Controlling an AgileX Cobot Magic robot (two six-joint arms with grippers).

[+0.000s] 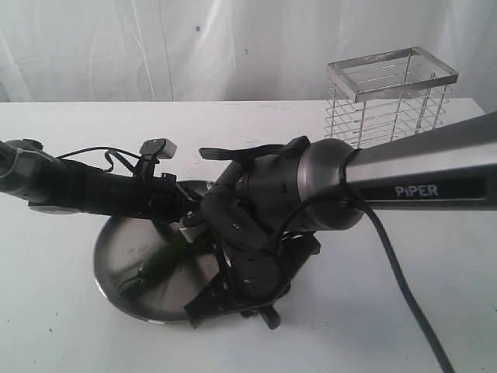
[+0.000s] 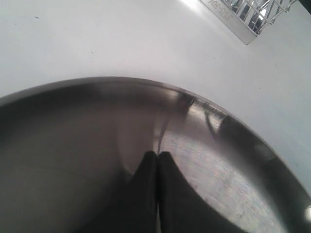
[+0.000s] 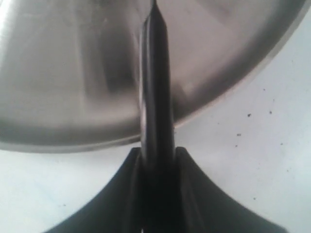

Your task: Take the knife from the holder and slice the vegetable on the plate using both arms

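White table point(image 1: 62, 326), broad and bare toward its near left corner. Toward the far right corner, the wire holder point(image 1: 390, 97), upright, no knife seen in it. Near the middle, closer to the near edge, the steel plate point(image 1: 116, 268), shiny and likely slick, apt to skate under sideways force. Over it, both arms meeting low. Right gripper point(image 3: 156, 160) clamped on the knife point(image 3: 155, 87), handle pinched between the fingers, slim dark blade reaching out over the plate's rim. Stiff, light tool; grip well back on the handle looks sound. Left gripper point(image 2: 158, 158) pressed closed just above the plate floor, nothing visible between the tips. Smallest, the green chilli point(image 1: 161, 263) on the plate's left half: glossy, curved, probably prone to roll; best pinned near the stem end.
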